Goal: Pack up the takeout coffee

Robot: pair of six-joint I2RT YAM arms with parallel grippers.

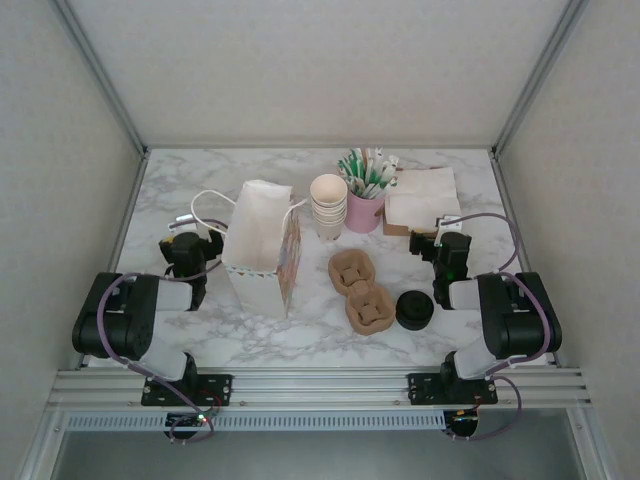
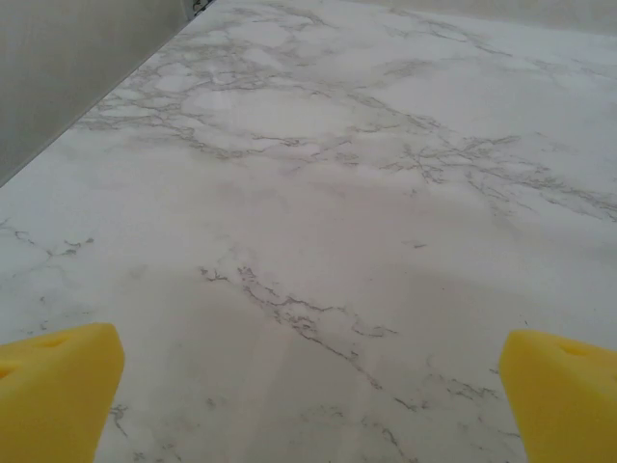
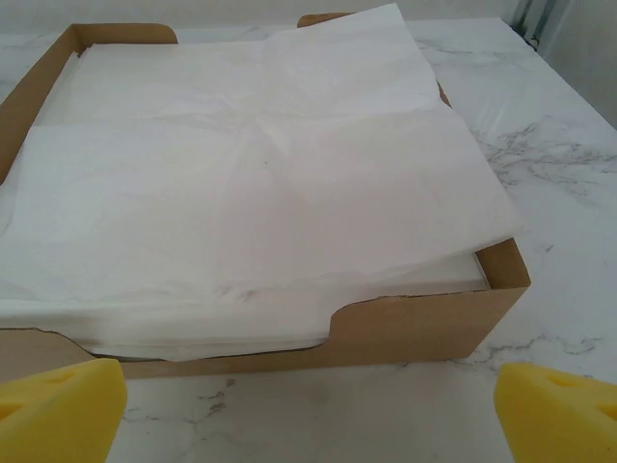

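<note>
Left gripper point(image 2: 308, 400) spread wide over bare table point(image 2: 318, 174) (nothing held), right gripper point(image 3: 308, 410) likewise wide, empty, facing napkin box point(image 3: 424, 323)

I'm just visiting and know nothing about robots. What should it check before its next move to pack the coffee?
1. Left gripper open, nothing between its fingers: ok.
2. Right gripper open, facing the napkin box: ok.
3. Paper bag upright, mouth open: ok.
4. Cardboard carrier flat beside the bag: ok.
5. Black round item near the right arm is a lidded cup: cannot tell.
</note>
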